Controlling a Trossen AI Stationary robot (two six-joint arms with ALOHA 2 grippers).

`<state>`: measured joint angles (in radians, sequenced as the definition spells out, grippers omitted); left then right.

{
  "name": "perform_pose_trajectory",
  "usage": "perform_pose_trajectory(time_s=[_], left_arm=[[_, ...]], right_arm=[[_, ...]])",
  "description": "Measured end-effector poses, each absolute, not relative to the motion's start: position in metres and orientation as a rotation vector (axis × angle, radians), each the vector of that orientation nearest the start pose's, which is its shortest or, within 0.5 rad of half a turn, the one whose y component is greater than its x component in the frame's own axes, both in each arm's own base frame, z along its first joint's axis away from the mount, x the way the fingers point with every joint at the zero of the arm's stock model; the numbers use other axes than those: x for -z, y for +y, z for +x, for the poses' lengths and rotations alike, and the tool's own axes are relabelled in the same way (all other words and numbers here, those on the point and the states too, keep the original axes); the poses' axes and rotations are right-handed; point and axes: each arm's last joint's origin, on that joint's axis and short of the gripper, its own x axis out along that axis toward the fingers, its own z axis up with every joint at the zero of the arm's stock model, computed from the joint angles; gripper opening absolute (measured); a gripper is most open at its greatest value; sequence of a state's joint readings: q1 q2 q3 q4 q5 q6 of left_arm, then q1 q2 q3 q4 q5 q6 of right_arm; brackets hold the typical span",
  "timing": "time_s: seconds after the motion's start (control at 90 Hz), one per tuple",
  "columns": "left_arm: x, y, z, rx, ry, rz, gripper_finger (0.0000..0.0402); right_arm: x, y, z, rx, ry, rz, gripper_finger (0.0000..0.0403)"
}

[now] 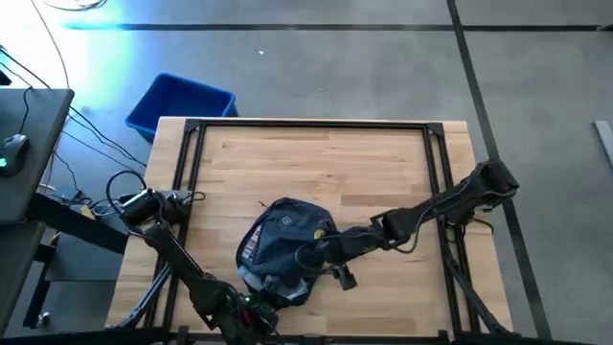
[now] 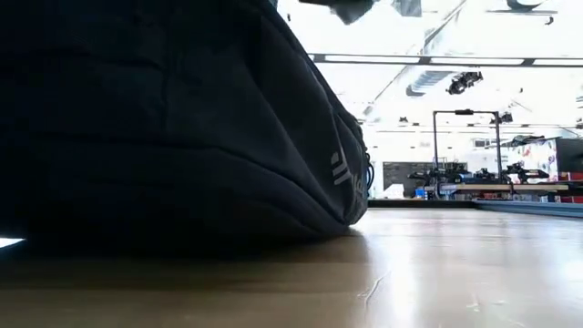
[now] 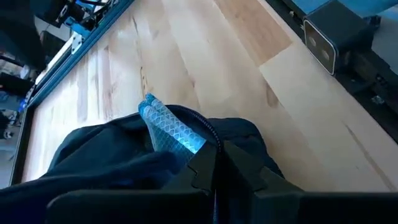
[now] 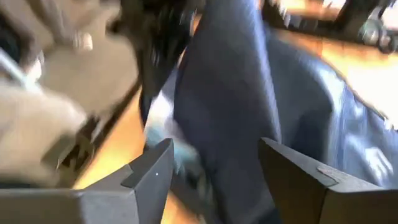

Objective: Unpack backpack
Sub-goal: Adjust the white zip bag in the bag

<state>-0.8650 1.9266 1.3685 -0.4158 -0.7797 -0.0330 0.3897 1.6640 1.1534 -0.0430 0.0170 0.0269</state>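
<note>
Wooden table [image 1: 326, 163] bears backpack [image 1: 283, 240] near front edge, nothing unpacked beside it. Left gripper [image 3: 214, 177] pinches shut on backpack fabric at pale mesh [image 3: 168, 127]. Right gripper [image 4: 214, 168] spread wide over backpack, holding nothing. Unpacking judged barely begun.

Right gripper [image 4: 214, 177] reaches in from the right, fingers spread; left gripper [image 3: 214, 180] low at the near edge — fingers closed together.

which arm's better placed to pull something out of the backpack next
Probably the right. Its gripper is open with the backpack fabric between its fingers; the left gripper looks shut at the bag's near edge.
</note>
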Motion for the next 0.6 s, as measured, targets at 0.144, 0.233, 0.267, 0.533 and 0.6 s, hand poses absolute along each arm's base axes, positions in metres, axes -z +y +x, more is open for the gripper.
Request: perform_pose_trajectory(time_s=[0.144, 0.233, 0.267, 0.533, 0.6], left_arm=[[-0.199, -0.291, 0.276, 0.056, 0.666, 0.661, 0.0], [-0.199, -0.291, 0.276, 0.04, 0.662, 0.658, 0.0], [-0.199, -0.291, 0.276, 0.039, 0.662, 0.658, 0.0], [-0.198, -0.289, 0.276, 0.031, 0.669, 0.658, 0.0], [-0.198, -0.289, 0.276, 0.03, 0.67, 0.659, 0.0]], right_arm=[[-0.22, 0.144, 0.359, -0.392, 0.528, -0.05, 0.019], [-0.208, 0.151, 0.371, -0.444, 0.559, -0.079, 0.0174], [-0.208, 0.155, 0.375, -0.457, 0.555, -0.086, 0.0169], [-0.198, 0.168, 0.395, -0.543, 0.606, -0.121, 0.011], [-0.204, 0.17, 0.397, -0.555, 0.588, -0.12, 0.0094]])
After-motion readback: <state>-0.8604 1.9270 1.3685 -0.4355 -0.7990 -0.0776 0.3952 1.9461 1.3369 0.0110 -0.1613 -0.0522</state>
